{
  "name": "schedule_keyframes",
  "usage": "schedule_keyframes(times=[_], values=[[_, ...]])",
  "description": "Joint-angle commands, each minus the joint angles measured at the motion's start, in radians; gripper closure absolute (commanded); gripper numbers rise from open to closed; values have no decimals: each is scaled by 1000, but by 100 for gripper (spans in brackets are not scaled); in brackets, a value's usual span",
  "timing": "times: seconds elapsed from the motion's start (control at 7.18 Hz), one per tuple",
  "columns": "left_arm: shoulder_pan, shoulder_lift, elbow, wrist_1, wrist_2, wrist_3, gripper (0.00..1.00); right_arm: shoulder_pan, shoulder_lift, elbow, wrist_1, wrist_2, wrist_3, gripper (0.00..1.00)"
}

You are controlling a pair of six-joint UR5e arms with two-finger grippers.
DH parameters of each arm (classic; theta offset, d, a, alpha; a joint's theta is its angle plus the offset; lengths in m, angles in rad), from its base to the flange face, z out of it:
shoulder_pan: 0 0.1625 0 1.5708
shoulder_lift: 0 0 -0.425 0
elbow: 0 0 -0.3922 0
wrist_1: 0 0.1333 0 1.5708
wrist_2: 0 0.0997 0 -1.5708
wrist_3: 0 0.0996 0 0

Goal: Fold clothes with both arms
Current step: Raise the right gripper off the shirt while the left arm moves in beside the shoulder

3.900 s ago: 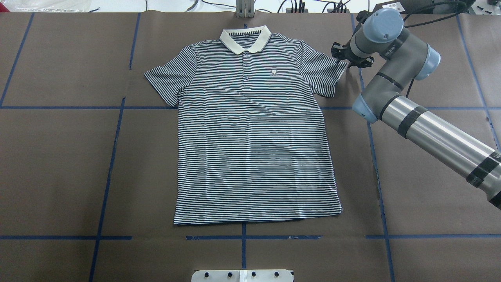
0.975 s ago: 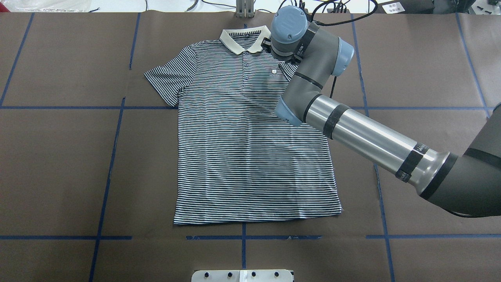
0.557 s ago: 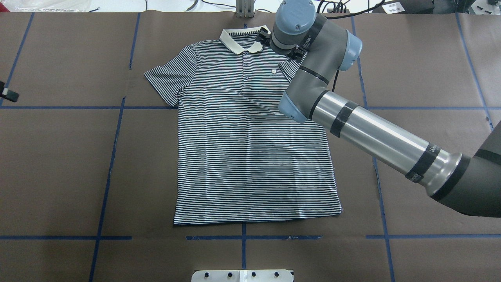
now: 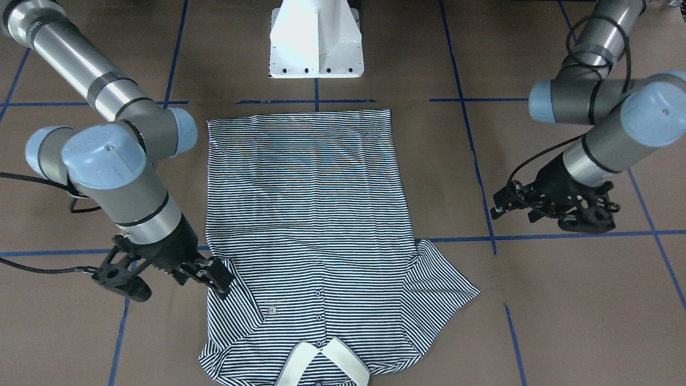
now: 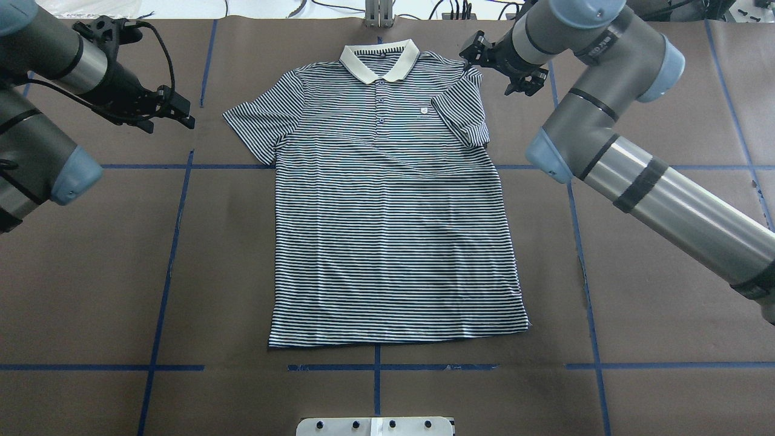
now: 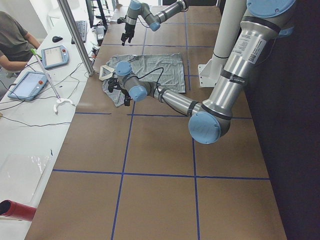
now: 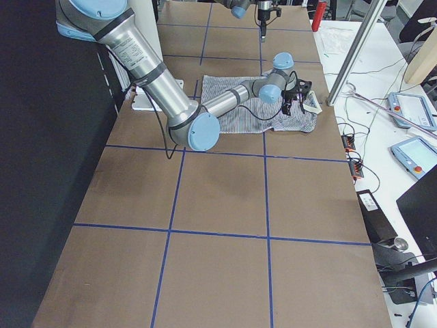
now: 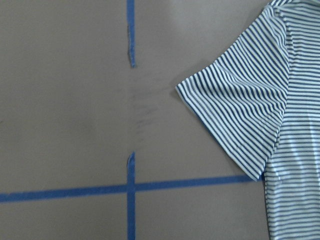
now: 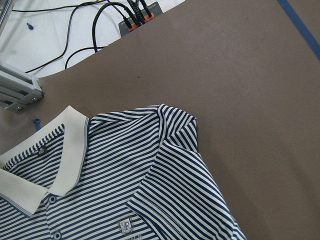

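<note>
- The shirt [image 5: 387, 242] lies flat in the middle of the table [image 5: 91, 272], collar [image 5: 378, 60] far.
- Its right sleeve [image 5: 463, 109] is folded onto the chest; the left sleeve [image 5: 254, 124] lies spread out.
- The right gripper [image 4: 222, 279] hangs by the far right shoulder; fingers open or closed, I cannot tell.
- The left gripper [image 5: 183, 113] is left of the shirt, fingers apart.

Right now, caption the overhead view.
Polo shirt flat, one sleeve folded in; left gripper and right gripper flank its shoulders.
</note>
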Motion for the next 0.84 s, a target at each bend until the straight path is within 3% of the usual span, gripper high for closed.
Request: schedule_keyframes(times=[0.0, 0.14, 0.28, 0.7], values=[[22, -122, 286, -259, 78, -12, 14, 16, -131, 142, 0, 40, -11, 0], [27, -181, 389, -327, 97, -12, 17, 16, -152, 160, 0, 40, -11, 0], [45, -193, 437, -355, 145, -15, 22, 15, -153, 160, 2, 39, -11, 0], [75, -235, 531, -420, 148, -17, 34, 4, -153, 149, 2, 34, -13, 0]])
